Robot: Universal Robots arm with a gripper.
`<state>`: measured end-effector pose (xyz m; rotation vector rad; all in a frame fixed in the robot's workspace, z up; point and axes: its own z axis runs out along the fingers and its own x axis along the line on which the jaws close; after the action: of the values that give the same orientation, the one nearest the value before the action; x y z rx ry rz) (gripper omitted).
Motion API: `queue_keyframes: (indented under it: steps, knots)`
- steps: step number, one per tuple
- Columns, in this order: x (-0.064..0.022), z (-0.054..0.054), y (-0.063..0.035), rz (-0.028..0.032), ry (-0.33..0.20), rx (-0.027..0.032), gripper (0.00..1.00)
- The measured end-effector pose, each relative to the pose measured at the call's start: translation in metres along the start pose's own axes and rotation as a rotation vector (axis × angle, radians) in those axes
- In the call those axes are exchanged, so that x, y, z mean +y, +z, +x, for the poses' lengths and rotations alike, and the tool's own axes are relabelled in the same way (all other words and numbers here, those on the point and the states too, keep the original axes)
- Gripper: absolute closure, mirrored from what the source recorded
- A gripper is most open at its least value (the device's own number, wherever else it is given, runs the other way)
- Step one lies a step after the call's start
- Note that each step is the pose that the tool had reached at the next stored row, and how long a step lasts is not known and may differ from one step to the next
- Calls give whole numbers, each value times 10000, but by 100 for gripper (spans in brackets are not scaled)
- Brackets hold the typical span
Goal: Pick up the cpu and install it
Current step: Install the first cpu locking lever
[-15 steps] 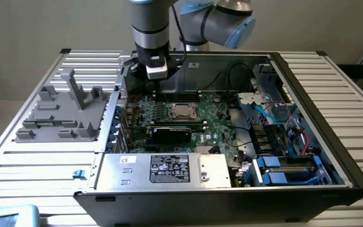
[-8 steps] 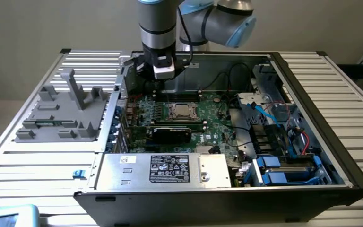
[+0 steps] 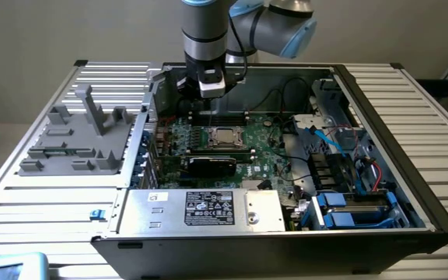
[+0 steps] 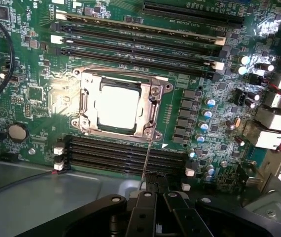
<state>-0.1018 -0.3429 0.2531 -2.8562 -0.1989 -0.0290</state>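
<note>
cpu flat inside metal frame, edges enclosed; memory slots either side | arm upright, far side of case | gripper above board, jaws together

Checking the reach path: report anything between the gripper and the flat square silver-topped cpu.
Nothing covers the flat square silver-topped cpu, which lies in its socket's silver metal frame on the green motherboard. Only a thin metal rod runs from the frame's corner towards the shut gripper.
</note>
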Motion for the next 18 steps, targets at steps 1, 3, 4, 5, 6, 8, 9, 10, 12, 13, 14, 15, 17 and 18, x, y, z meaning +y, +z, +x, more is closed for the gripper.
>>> queue_keyframes:
  steps: [1,3,4,5,6,8,9,10,12,13,14,15,17,18]
  knots:
    - [3,19,0,11,3,2,89]
    - [7,49,0,25,14,8,89]
    - [8,55,1,28,20,10,89]
    - [9,58,1,29,24,12,89]
    - [9,58,1,29,24,12,89]
    - [8,58,1,29,25,12,89]
    - [8,58,1,29,25,12,89]
    - [8,59,1,29,24,11,89]
    - [9,59,1,29,23,11,89]
    - [8,59,1,29,24,12,89]
    - [8,59,1,29,24,12,89]
    - [8,59,1,29,24,12,89]
    - [9,59,1,29,23,11,89]
    - [8,59,1,29,24,12,89]
